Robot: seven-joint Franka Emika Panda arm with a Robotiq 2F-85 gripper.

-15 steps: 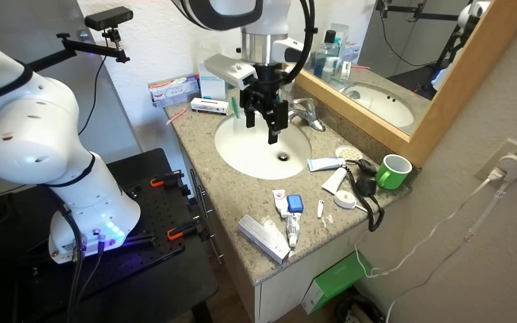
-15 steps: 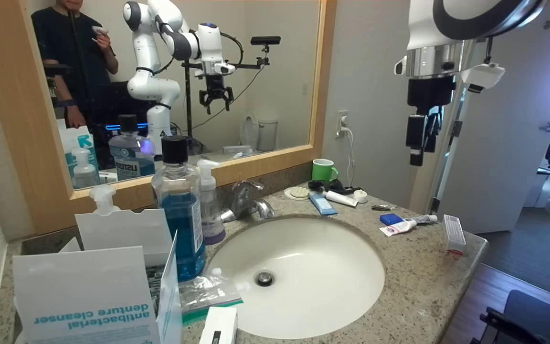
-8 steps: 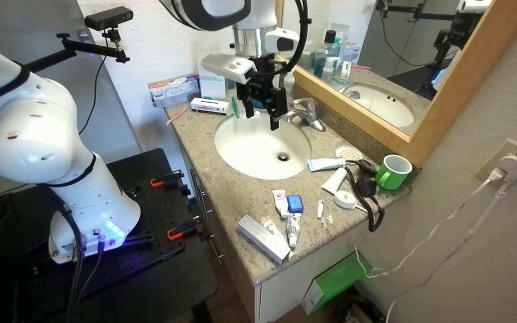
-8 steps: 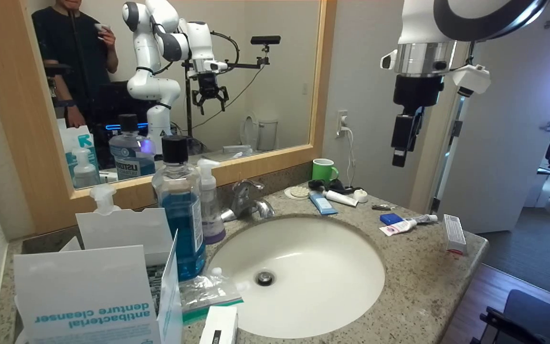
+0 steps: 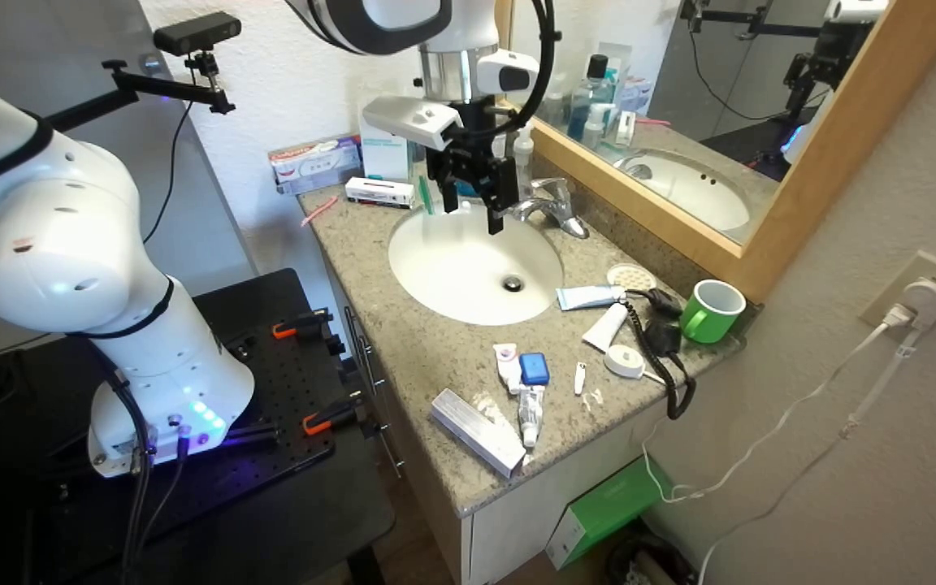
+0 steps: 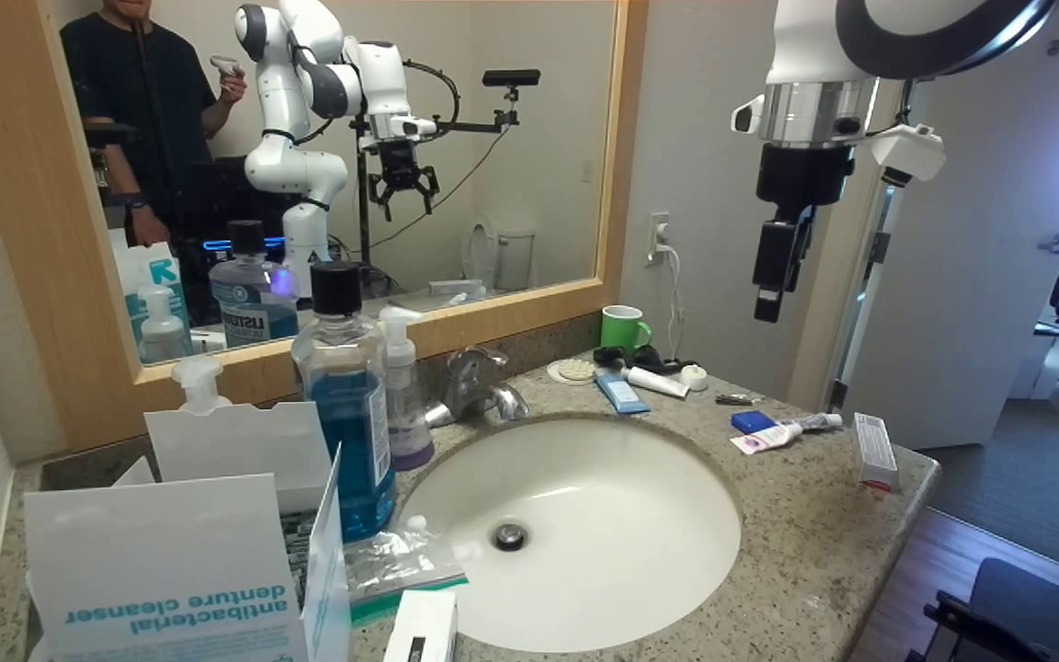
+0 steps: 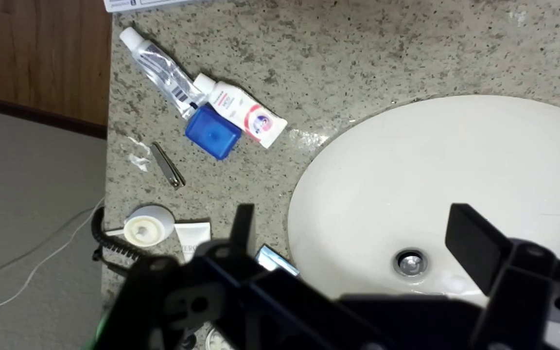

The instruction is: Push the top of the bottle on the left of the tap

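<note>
In an exterior view, a see-through bottle of blue liquid [image 6: 346,460] with a black cap [image 6: 336,288] stands upright left of the chrome tap [image 6: 472,386]. Between them stands a slimmer clear bottle [image 6: 407,409] with a white pump head [image 6: 398,324]. In an exterior view, the tap [image 5: 557,210] and pump bottle [image 5: 522,166] show beside my gripper [image 5: 473,219], which hides most of the blue bottle [image 5: 466,188]. My gripper is open and empty, high above the counter, apart from the bottles; it shows edge-on in an exterior view [image 6: 768,308]. The wrist view shows its spread fingers [image 7: 353,228] but no bottle.
The basin [image 6: 713,515] lies in front of the tap; a wooden mirror frame [image 6: 529,308] runs behind. An open denture cleanser box [image 6: 162,561] and plastic bag [image 6: 401,556] stand near the blue bottle. A green cup [image 6: 621,326] and several tubes lie beyond the tap.
My open gripper has moved left in an exterior view, toward the bottles' side, and a little up in another, tilting slightly. In the last half second it is nearly still.
</note>
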